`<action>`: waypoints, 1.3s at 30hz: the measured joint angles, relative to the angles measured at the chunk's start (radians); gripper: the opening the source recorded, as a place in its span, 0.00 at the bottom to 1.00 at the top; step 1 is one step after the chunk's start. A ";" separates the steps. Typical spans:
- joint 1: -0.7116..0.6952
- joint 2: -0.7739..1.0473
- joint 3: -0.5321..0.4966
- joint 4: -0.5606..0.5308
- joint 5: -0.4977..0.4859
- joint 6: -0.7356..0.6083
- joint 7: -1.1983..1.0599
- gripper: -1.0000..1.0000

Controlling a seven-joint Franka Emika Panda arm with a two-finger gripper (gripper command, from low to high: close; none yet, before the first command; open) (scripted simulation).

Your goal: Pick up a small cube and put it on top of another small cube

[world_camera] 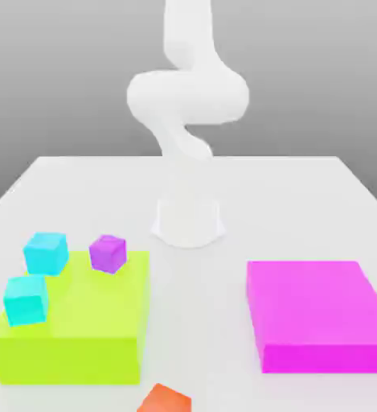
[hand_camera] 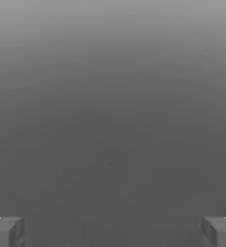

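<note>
The small orange-red cube (world_camera: 165, 400) sits on the white table (world_camera: 304, 193) at the very front edge of the exterior view, partly cut off by the picture's lower border, just off the front corner of the lime-green block (world_camera: 79, 330) on that block's right side as the exterior view shows it. It lies apart from the block, with bare table between them.

Other things crowd the exterior view's left. One cyan cube (world_camera: 26, 299) rests on top of the lime-green block near its left edge. A second cyan cube (world_camera: 46, 252) stands at the block's far left corner, and a purple cube (world_camera: 108, 253) sits tilted at the block's far edge (whether these two rest on the block or just behind it cannot be told). On the exterior view's right, well apart from the green block, lies a flat magenta block (world_camera: 316, 314).

The white arm (world_camera: 187, 96) rises from its base (world_camera: 188, 219) at the middle of the table, behind both blocks, and curls upward out of the picture.

In the hand view the gripper (hand_camera: 113, 231) is spread wide, its two grey fingertips (hand_camera: 6, 231) at opposite corners with nothing between them, facing a plain grey backdrop
</note>
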 joint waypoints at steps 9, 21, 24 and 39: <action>-0.053 0.332 0.033 -0.004 -0.013 0.101 0.131 0.50; -0.084 0.767 0.037 -0.010 -0.038 0.234 0.308 0.50; -0.081 0.876 0.030 -0.012 -0.034 0.267 0.345 0.50; -0.074 1.204 0.015 0.019 -0.028 0.451 0.400 0.00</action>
